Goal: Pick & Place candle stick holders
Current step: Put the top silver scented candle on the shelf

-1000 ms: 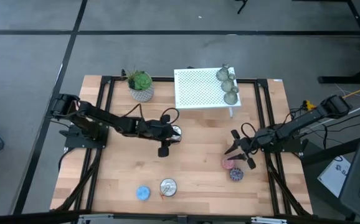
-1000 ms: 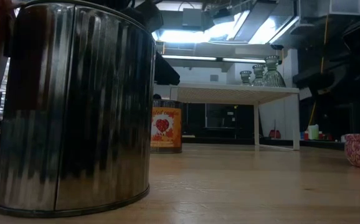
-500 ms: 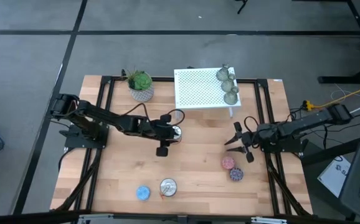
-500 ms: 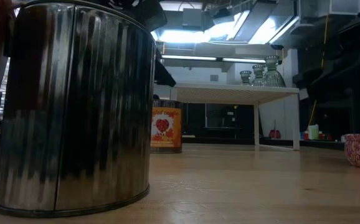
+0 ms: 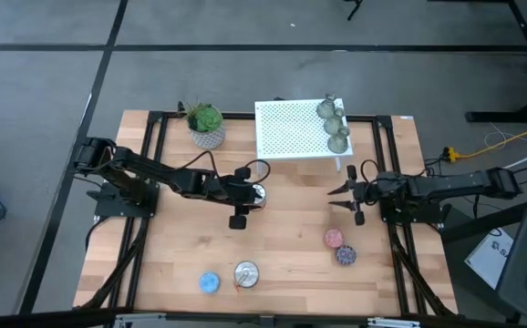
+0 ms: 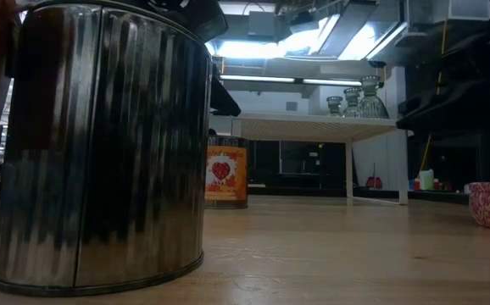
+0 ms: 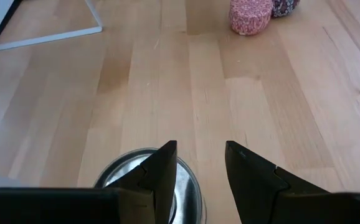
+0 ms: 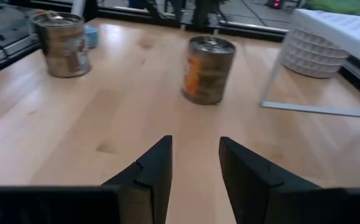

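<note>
Right gripper (image 5: pixel 347 202) hangs empty, fingers spread, near the table's right edge; candle stick holders (image 5: pixel 334 125) crowd the white rack's (image 5: pixel 291 132) right rim, so a clumsy reach could topple neighbours.

High view overhead; low view table-level, close behind tin (image 6: pixel 101 144); wrist views face each other.

It looks like a robot lab: a wooden table (image 5: pixel 282 246) on a black metal frame (image 5: pixel 154 137), grey floor, cables (image 5: pixel 510 137), and bright ceiling lights (image 6: pixel 253 49).
</note>
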